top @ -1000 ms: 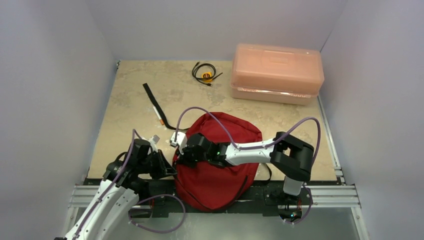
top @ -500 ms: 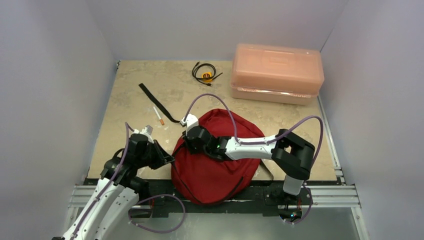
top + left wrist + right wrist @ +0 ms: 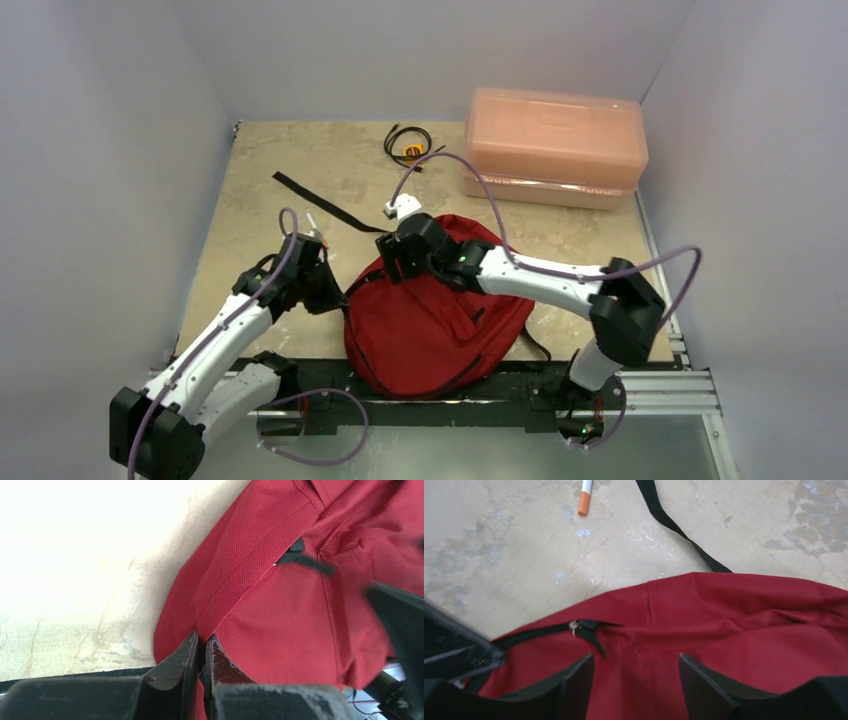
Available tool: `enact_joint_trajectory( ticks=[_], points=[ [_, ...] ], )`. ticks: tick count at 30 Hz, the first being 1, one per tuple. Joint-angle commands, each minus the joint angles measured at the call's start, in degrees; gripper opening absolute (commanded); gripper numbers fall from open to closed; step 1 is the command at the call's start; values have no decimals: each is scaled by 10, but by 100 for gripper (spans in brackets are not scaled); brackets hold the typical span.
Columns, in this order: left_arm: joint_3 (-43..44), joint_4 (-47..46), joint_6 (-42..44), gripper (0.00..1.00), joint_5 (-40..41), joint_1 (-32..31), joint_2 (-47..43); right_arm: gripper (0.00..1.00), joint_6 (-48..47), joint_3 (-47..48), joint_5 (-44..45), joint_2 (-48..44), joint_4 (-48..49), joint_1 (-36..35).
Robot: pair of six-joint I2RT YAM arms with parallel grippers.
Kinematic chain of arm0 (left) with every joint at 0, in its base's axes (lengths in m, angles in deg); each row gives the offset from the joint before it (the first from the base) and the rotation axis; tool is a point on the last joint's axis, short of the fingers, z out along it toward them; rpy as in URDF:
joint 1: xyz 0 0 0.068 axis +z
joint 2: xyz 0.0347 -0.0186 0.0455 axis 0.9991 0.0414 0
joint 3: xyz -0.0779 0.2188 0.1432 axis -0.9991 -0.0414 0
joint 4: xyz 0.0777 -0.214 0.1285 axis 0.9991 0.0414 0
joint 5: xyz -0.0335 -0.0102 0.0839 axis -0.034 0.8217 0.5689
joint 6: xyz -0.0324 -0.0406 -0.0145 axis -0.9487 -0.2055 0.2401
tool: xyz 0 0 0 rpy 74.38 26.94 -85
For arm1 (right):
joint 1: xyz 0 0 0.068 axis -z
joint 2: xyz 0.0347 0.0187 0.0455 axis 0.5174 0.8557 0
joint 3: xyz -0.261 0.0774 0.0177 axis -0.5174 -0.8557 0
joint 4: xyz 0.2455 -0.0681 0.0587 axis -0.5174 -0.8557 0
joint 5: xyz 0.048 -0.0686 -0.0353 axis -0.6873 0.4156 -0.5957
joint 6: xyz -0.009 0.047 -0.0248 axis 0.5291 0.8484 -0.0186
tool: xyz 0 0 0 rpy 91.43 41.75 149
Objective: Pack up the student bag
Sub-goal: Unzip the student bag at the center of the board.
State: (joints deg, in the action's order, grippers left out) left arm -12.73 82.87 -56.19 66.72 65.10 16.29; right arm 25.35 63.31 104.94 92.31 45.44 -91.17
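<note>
The student bag (image 3: 440, 320), a dark red backpack, lies flat at the near middle of the table. My left gripper (image 3: 335, 295) is at its left edge. In the left wrist view this gripper (image 3: 202, 639) is shut on a fold of the bag's (image 3: 300, 620) red fabric. My right gripper (image 3: 392, 268) hovers over the bag's far left rim. The right wrist view shows this gripper (image 3: 636, 657) open above the bag's (image 3: 734, 615) fabric, holding nothing. A black zipper pull (image 3: 586, 630) lies just ahead of its left finger.
A pink translucent plastic box (image 3: 553, 145) stands at the back right. A coiled black cable (image 3: 410, 145) lies left of it. A black strap (image 3: 320, 200) trails from the bag's top, with an orange-tipped white pen (image 3: 585, 497) beside it.
My right gripper has travelled along the bag's left rim toward its top and has opened. My left arm has reached farther away from me, still shut on the bag's edge.
</note>
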Motion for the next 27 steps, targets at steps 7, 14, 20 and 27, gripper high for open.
enact_joint_trajectory(
  ticks=[7,14,20,27],
  points=[
    [41,-12,68,0,9,0,36,70,104,-79,-67,-257,-240,63],
    [21,-44,62,14,-33,0,19,57,414,-203,-40,-376,-276,79],
    [5,-68,54,27,-63,0,23,38,520,-234,-3,-375,-318,78],
    [29,-22,77,57,-63,0,-42,52,517,-234,16,-395,-337,77]
  ],
)
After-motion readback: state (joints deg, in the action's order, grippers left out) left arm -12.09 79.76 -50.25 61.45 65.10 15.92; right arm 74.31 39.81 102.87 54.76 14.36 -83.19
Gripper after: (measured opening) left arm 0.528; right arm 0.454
